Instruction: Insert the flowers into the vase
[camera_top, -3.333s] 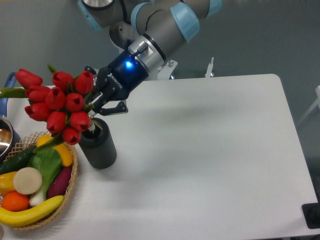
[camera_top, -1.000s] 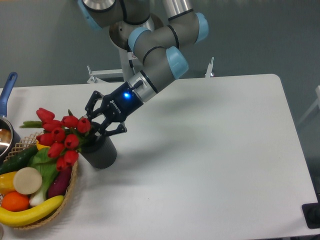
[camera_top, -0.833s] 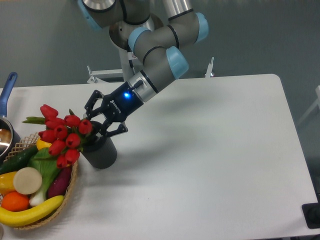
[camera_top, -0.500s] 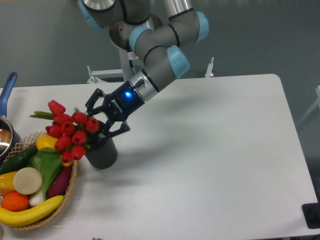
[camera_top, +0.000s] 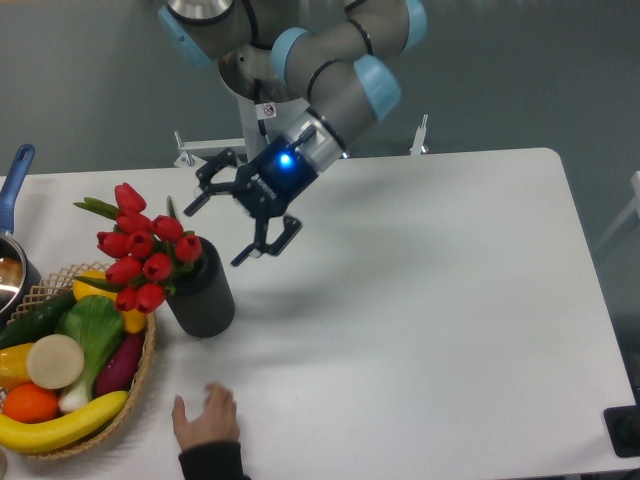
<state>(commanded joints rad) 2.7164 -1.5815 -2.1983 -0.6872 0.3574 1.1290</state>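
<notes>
Flowers (camera_top: 143, 253) in the vase (camera_top: 203, 291), heads leaning up-left, gripper (camera_top: 240, 210) spread wide, holding nothing, above right.

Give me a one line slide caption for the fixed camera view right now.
Red tulips stand in the dark vase as the open tool hangs apart above the table.

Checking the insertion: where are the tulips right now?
The tulips stand in the dark vase at the table's left, leaning over the wicker basket.
</notes>
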